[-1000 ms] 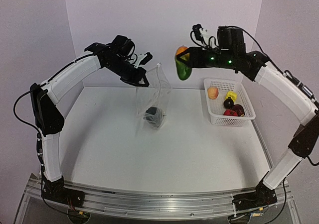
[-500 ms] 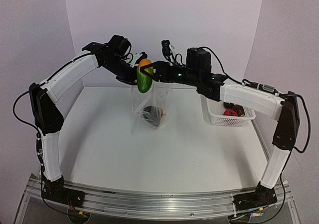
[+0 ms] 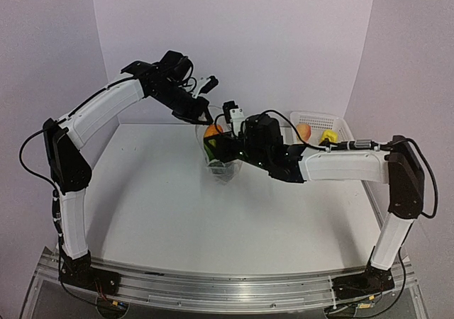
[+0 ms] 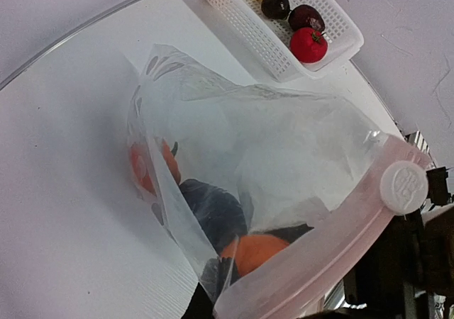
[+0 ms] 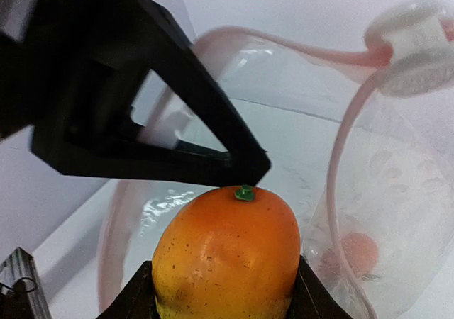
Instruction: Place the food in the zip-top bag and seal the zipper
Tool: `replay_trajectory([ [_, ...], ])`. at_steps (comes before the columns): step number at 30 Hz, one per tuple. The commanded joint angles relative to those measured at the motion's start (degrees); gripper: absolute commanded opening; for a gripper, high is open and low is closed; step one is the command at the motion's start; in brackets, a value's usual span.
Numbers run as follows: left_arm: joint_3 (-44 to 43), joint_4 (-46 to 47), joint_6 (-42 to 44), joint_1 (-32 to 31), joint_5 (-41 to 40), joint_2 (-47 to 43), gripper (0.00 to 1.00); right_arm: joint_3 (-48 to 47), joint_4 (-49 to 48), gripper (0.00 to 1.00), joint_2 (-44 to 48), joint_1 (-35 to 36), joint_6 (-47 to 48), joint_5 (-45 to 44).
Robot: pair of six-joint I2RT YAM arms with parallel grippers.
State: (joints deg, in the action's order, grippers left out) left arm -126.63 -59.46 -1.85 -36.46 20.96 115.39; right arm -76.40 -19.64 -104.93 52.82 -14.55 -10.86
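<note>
My left gripper [image 3: 203, 113] is shut on the top edge of the zip-top bag [image 3: 225, 169] and holds its mouth up and open; the bag's bottom rests on the table. My right gripper [image 3: 217, 146] is shut on an orange-and-green toy mango [image 3: 211, 135] and holds it inside the bag's mouth. In the right wrist view the mango [image 5: 227, 252] fills the jaws, with the pinkish zipper [image 5: 339, 164] and its white slider [image 5: 413, 44] looping around it. In the left wrist view the bag [image 4: 284, 142] holds a dark purple piece [image 4: 213, 209] and a red-orange piece [image 4: 142, 166].
A white perforated basket [image 3: 342, 122] stands at the back right behind my right arm, with a peach piece [image 3: 303, 131] and a yellow piece [image 3: 328, 135] showing. The left wrist view shows the basket [image 4: 241, 23] holding red [image 4: 309, 44] and dark fruits.
My right arm has swung left from near the basket and dropped, carrying the mango down into the bag's open mouth. My left gripper has kept holding the bag.
</note>
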Motion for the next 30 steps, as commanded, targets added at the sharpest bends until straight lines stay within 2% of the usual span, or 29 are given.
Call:
replay_trajectory([
  [1,-0.67,1.85,-0.57,0.15,2.62,-2.30,0.00,-4.00,7.31,0.02,-0.02,-0.57,7.01,-13.55],
  [5,-0.39,1.93,-0.50,0.10,3.25,-2.38,0.00,-12.38,19.87,0.07,-3.43,-0.57,10.09,-15.16],
  [7,-0.19,1.96,-0.49,0.08,3.60,-2.49,0.00,-15.73,23.30,0.14,-4.81,-0.61,10.54,-15.39],
  [12,0.16,1.96,-0.49,0.15,4.86,-2.79,0.00,-20.86,27.07,0.54,-6.49,-0.60,12.13,-16.79],
  [16,0.79,2.12,-0.92,0.33,6.08,-2.82,0.00,-26.54,31.83,0.86,-6.54,-0.57,12.90,-12.80],
  [20,1.04,2.31,-1.39,0.85,6.02,-2.82,0.00,-29.49,33.29,0.90,-3.75,-0.55,13.12,-9.76],
  [26,0.78,2.39,-1.63,1.33,5.92,-2.70,0.00,-31.45,35.95,0.90,2.12,-0.66,13.24,-1.29],
  [30,0.81,2.55,-1.88,1.97,5.59,-2.57,0.00,-33.91,40.49,0.90,6.75,-2.73,8.29,5.77],
])
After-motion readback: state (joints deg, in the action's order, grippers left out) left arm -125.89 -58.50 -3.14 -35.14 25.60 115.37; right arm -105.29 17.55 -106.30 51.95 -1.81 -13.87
